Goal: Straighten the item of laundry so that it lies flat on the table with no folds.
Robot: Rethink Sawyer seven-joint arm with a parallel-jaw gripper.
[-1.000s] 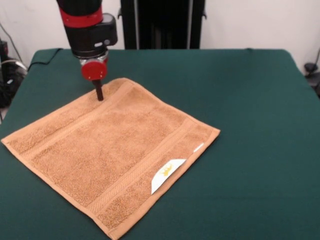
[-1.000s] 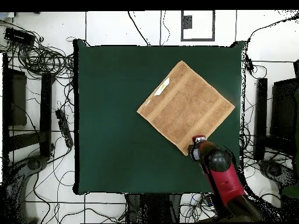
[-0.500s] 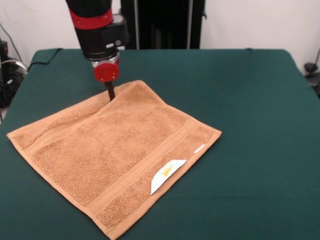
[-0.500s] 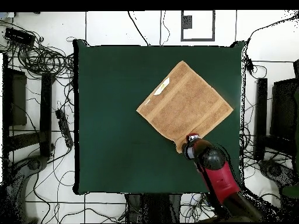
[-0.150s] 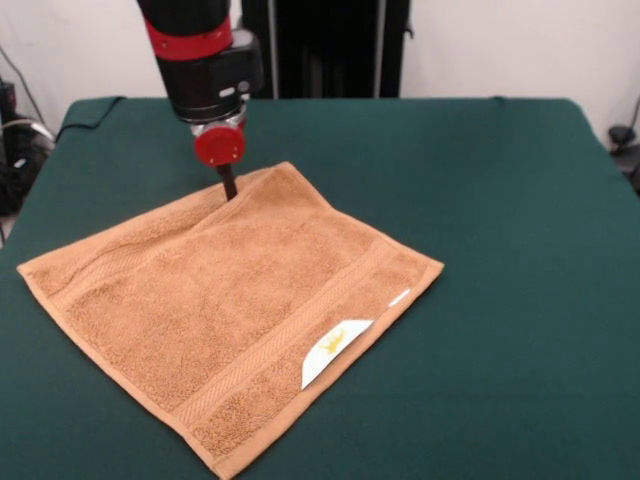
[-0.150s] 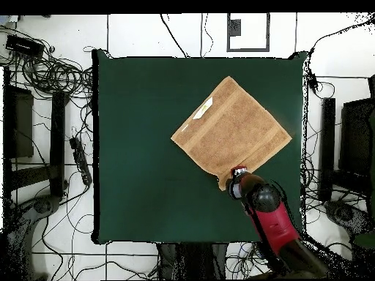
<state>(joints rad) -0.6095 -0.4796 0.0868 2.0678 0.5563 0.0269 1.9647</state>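
Note:
The item of laundry, an orange-tan towel, lies spread out on the green table, turned like a diamond. Its white label with a yellow mark sits at the near right edge in the front view. My gripper comes down on the towel's far corner, its dark fingers together as one stem pinching the cloth there. The cloth rises slightly around that corner. The rest of the towel looks flat.
The towel's near corner lies close to the table's front edge in the front view. Wide green cloth stretches to the right of it. Cables and dark stands surround the table on the floor.
My gripper moved right and slightly toward the front camera, dragging the towel's far corner with it. Only the towel's far left side shifted a little, and its left corner moved inward.

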